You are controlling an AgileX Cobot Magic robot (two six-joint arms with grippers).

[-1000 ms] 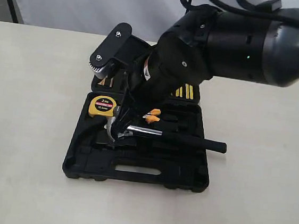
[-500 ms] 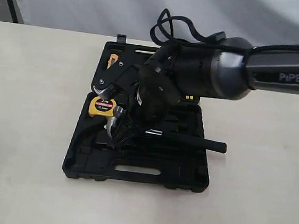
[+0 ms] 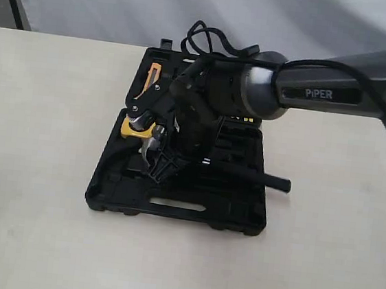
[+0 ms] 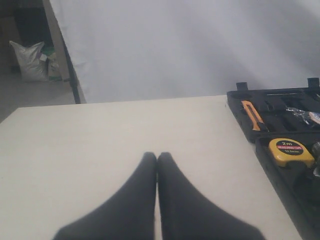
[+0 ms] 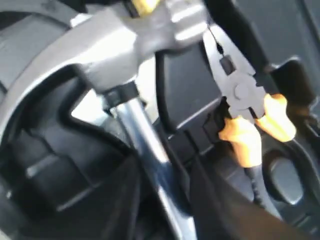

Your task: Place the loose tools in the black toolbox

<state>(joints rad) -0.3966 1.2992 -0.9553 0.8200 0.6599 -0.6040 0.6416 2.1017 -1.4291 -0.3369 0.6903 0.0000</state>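
Note:
The black toolbox lies open on the table, and its edge also shows in the left wrist view. My right gripper reaches down into its near half. The gripper is closing on the chrome shaft of the claw hammer, just below the head. The hammer's black handle sticks out over the box's right rim. Off to the box's left, my left gripper hangs shut and empty over bare table. The wrench and the tape roll are out of view.
A yellow tape measure sits in the box by the hammer head. Orange-handled pliers lie in a recess beside the shaft. An orange-handled tool rests in the far half. The right arm spans the box.
The right arm has come down lower over the box, hiding more of the tape measure. The box has shifted slightly.

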